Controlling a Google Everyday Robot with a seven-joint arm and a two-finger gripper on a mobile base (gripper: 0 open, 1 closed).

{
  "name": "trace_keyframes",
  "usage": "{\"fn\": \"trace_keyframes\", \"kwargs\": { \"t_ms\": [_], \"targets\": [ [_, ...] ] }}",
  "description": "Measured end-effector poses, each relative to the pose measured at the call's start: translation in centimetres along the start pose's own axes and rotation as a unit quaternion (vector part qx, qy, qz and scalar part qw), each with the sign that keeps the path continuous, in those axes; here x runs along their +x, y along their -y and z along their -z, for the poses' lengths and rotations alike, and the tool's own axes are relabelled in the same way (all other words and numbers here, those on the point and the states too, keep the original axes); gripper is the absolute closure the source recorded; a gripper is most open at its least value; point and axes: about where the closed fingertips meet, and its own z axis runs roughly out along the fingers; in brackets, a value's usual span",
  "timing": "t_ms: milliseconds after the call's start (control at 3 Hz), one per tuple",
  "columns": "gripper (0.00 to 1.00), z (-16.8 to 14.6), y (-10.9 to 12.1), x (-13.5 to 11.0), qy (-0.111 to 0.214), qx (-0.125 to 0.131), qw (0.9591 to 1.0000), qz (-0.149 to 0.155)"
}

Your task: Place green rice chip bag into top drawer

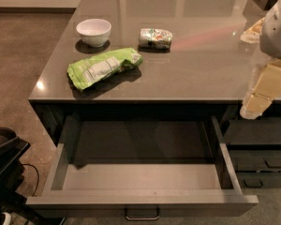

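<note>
**Cream gripper [264, 93] at the right edge, bag [103, 67] on the counter [201, 74]**

The gripper is seen low at the right, hanging over the counter's front right corner, above the dark side drawers [264, 161]. It is spread wide open. It is held well apart from the bag.

The bag is laid flat near the counter's front left, label side up, set at a slant and just back from the front edge. A white bowl [94, 31] is placed behind it, with its white inside and outside shown. A small can [155, 38] is set to the bowl's right. A wide bare stretch of counter is left between the bag and the gripper.

The drawer [223, 156] is pulled fully out below the front edge. Only its plain grey floor is shown inside. Its bar handle [142, 214] is seen at the bottom of the view.
</note>
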Motion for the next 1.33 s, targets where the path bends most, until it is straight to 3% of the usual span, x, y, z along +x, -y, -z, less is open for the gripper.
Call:
{"fn": "trace_keyframes", "kwargs": {
  "t_ms": [333,667,1000,1333],
  "targets": [
    [0.0,-1.6,1.9,-1.8,0.073,0.017,0.9972,0.007],
    [0.0,-4.8,4.1,-6.0,0.192,0.028,0.981,0.012],
    [0.0,-7.0,6.4,-12.0,0.316,0.03,0.948,0.02],
    [0.0,-7.1,6.3,-13.2,0.337,0.023,0.9412,0.016]
  ]
}}
